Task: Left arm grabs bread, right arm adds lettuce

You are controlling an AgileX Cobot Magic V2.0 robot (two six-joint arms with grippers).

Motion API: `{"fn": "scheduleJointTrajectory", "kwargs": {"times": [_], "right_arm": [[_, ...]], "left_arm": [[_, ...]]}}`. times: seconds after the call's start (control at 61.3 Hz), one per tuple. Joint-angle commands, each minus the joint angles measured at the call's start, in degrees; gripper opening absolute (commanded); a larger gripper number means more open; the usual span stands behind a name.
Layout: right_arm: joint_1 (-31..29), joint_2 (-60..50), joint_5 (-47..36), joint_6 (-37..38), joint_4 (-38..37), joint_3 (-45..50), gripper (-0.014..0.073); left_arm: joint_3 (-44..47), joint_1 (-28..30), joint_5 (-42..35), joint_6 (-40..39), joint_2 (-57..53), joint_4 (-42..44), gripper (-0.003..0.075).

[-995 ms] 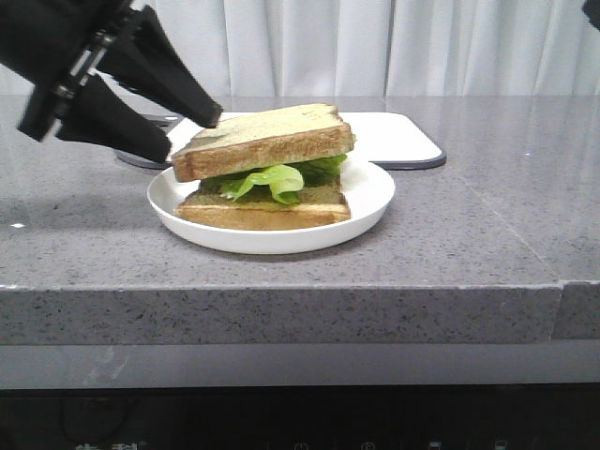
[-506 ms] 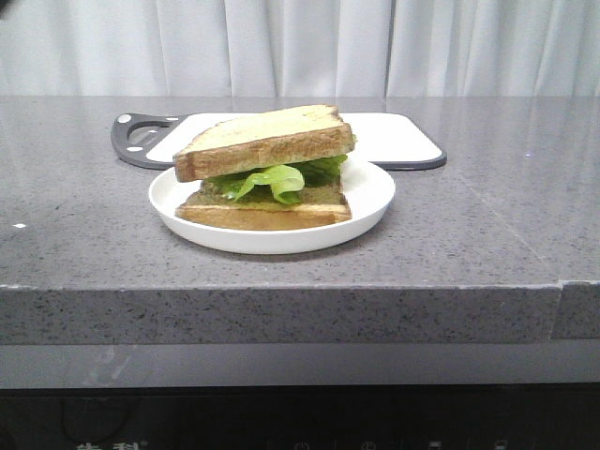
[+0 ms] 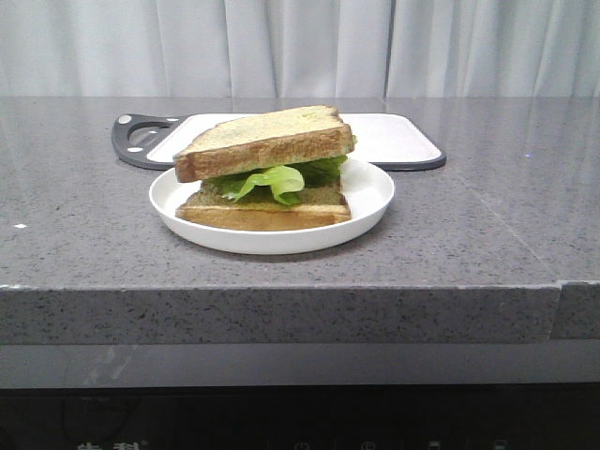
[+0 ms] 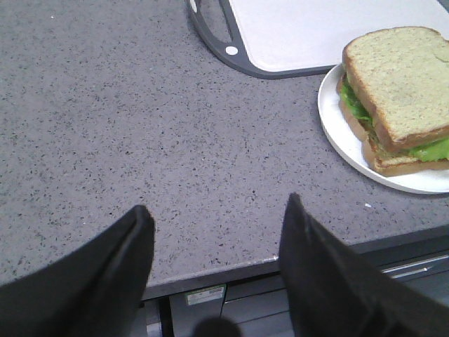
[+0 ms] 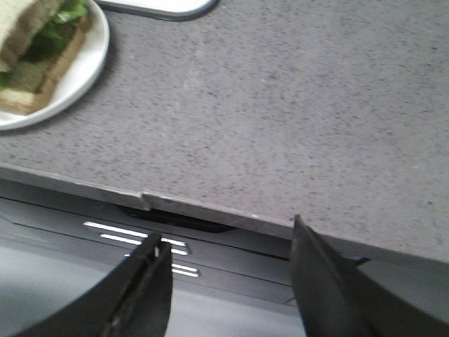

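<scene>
The thick bread (image 3: 267, 141) with dark crust lies on top of the lettuce (image 3: 277, 178), which rests on a thinner slice (image 3: 262, 211) on the white plate (image 3: 370, 192). The bread (image 4: 400, 84) and lettuce (image 4: 431, 149) also show in the left wrist view, and the sandwich (image 5: 38, 49) shows in the right wrist view. My left gripper (image 4: 217, 210) is open and empty over the counter's front edge, left of the plate. My right gripper (image 5: 228, 235) is open and empty over the front edge, right of the plate. Neither arm shows in the front view.
A white cutting board (image 3: 394, 136) with a dark rim and handle (image 3: 136, 141) lies behind the plate. The grey stone counter (image 3: 487, 234) ends at a front edge with dark drawers (image 5: 210, 246) below. White curtains hang behind.
The left arm, which stood open beside the bread a second ago, has left the front view. The sandwich has not moved.
</scene>
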Motion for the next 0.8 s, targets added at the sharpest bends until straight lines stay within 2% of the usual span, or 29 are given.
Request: {"fn": "scheduleJointTrajectory", "kwargs": {"times": [0.0,0.114,0.277,0.44,0.522,0.783], "right_arm": [[0.03,-0.69,-4.32,0.1,-2.4,-0.55,0.0405],[0.03,-0.88,-4.71,0.1,-2.4,-0.39,0.0367],[0.03,-0.88,-5.57,0.1,-2.4,-0.39,0.0135],[0.03,-0.88,-5.7,0.1,-2.4,-0.39,-0.0064],[0.03,-0.88,-5.7,0.1,-2.4,-0.39,-0.0123],[0.03,-0.88,-5.13,0.16,-2.34,-0.39,-0.0118]], "left_arm": [[0.65,0.0,-6.36,-0.69,-2.03,-0.16,0.0386],[2.15,0.0,-6.87,-0.69,-2.75,-0.16,0.03],[3.23,0.0,-8.38,-0.69,-2.64,-0.36,0.0115],[3.23,0.0,-10.14,-0.69,-2.64,-0.36,-0.0022],[3.23,0.0,-11.09,-0.59,-2.64,0.0,-0.002],[3.23,0.0,-11.1,-0.59,-2.64,0.13,-0.002]]}}
